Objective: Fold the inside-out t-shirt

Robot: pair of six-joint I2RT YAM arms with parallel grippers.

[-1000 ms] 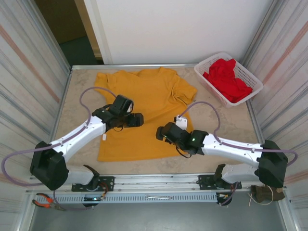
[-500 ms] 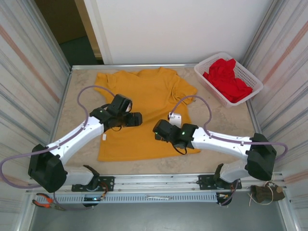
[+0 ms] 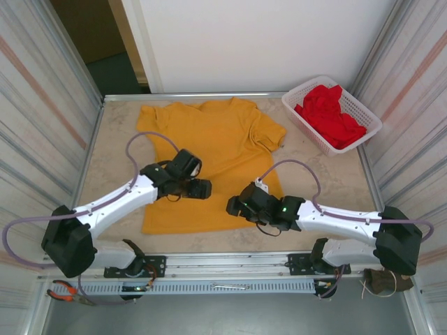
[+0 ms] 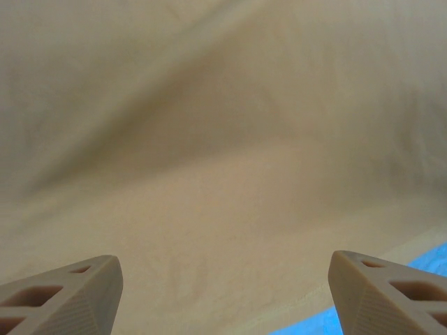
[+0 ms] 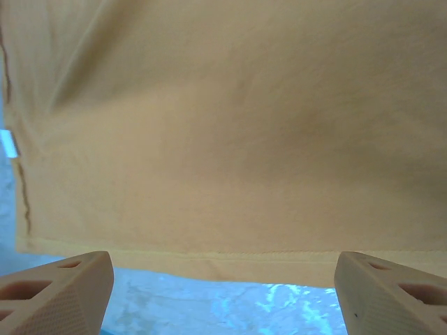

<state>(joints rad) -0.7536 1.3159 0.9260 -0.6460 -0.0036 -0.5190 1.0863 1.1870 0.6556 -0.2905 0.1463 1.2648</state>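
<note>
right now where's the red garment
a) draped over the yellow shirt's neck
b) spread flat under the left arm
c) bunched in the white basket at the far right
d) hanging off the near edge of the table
c, the red garment lies bunched inside the white basket at the far right corner of the table, apart from the yellow t-shirt.

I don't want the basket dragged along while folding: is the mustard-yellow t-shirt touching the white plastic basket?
Apart. The top external view shows bare table between the mustard-yellow cotton t-shirt and the white plastic lattice basket.
</note>
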